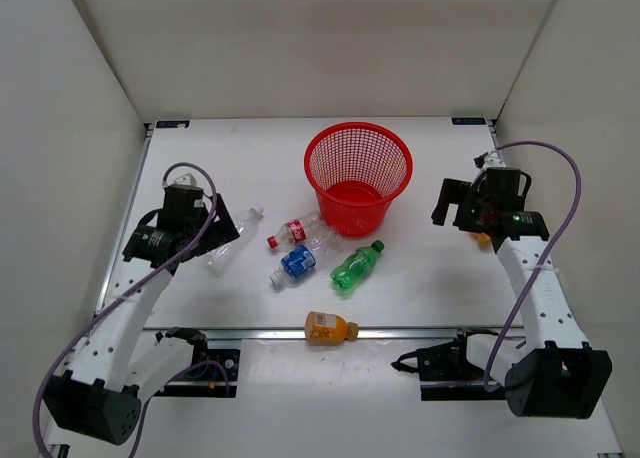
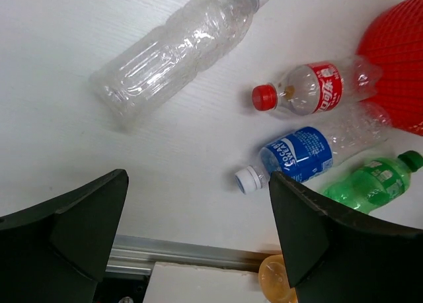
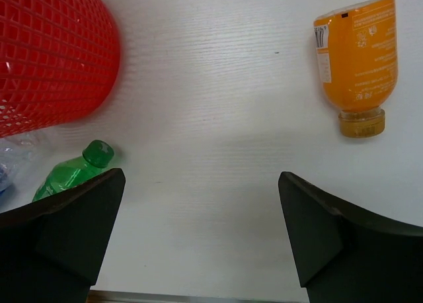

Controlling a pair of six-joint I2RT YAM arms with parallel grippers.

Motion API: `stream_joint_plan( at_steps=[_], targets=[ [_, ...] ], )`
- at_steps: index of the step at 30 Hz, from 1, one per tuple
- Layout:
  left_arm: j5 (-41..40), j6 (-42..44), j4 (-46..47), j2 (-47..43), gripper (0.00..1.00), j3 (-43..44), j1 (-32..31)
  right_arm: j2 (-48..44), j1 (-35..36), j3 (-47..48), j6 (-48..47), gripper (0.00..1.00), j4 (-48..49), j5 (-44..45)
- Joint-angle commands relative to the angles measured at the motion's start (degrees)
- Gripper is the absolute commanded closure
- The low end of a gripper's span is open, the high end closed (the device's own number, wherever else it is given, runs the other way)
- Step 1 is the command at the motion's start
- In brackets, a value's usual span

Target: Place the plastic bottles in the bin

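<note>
Shows left fingers [image 1: 214, 240] apart, empty. Puts clear bottle [image 2: 175, 48] flat on counter [image 2: 66, 151] at their 12 o'clock, long axis 8 to 2, nearer left arm [image 1: 130, 313] than right. Shows right fingers [image 1: 447, 206] apart too.

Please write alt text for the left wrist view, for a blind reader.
A clear bottle, red-label bottle, blue-label bottle and green bottle lie on a white table; the red bin shows at right. The open left tool frames the bottom with fingers.

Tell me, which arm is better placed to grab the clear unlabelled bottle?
Left, likely: the left gripper hovers open beside the clear bottle, while the right gripper sits beyond the bin.
</note>
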Motion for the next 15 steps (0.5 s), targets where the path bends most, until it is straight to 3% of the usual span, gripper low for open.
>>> stream_joint_plan(
  at_steps=[1, 5, 12, 15],
  targets=[
    [-3.58, 0.05, -2.21, -3.12, 0.01, 1.85, -0.22, -2.59, -2.73, -0.68, -0.51, 0.01, 4.39, -2.23],
    [-2.8, 1.01, -0.55, -3.3, 0.01, 0.35, -0.05, -1.45, -5.02, 0.02, -3.58, 0.01, 5.8, -5.84],
    [-3.15, 2.25, 3.14, 0.92, 0.01, 1.76, -1.89, 9.61, -8.71, 5.02, -8.16, 0.01, 3.17, 5.03],
    [0.09, 3.3, 7.09, -0.13, 0.01, 0.36, 0.3, 13.83, -13.89, 6.25, -11.32, 0.01, 5.09, 2.7]
  ],
)
